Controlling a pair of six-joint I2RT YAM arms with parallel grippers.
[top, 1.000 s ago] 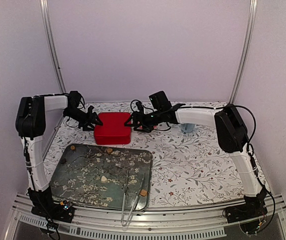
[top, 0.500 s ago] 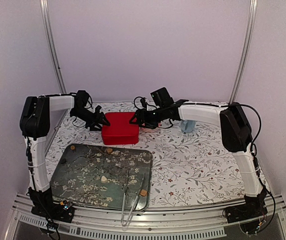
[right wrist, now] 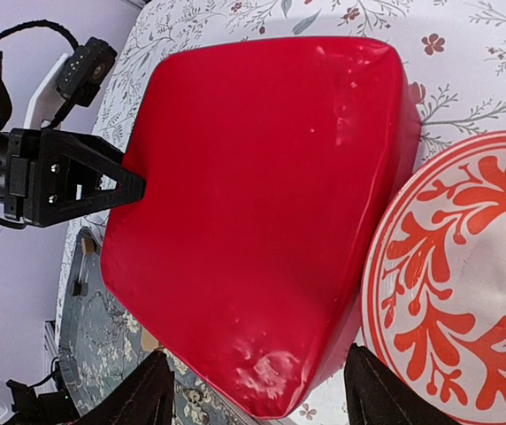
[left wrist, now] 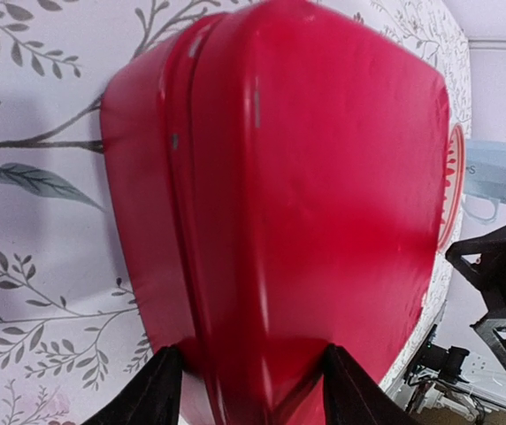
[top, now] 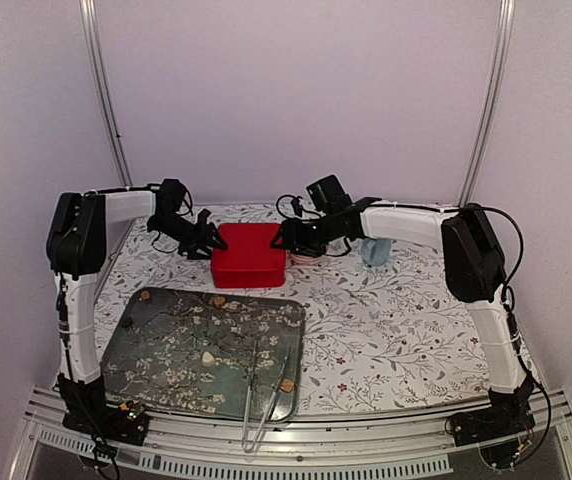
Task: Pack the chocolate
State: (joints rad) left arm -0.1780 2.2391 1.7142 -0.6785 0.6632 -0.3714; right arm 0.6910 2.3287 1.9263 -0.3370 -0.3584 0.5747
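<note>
Box [top: 249,255]: red, lid shut; it has slid sideways over the last second, toward the right arm.
Left end effector [left wrist: 251,354]: one finger on either side of the box's left end, apparently clamped on it; it has travelled with the box.
Right end effector [right wrist: 260,363]: fingers apart, straddling the box's right corner, gripping nothing.
Bowl [right wrist: 456,266]: red-and-white, just beside the box's right end.
Chocolate [top: 218,300]: a few loose pieces on the tray [top: 166,340], on the near side of the box and well apart from it.
Tongs [top: 258,405]: nearer than the box, across the tray's front edge.
Meaning: repositioning only; with the lid on, no piece can yet go in.
</note>
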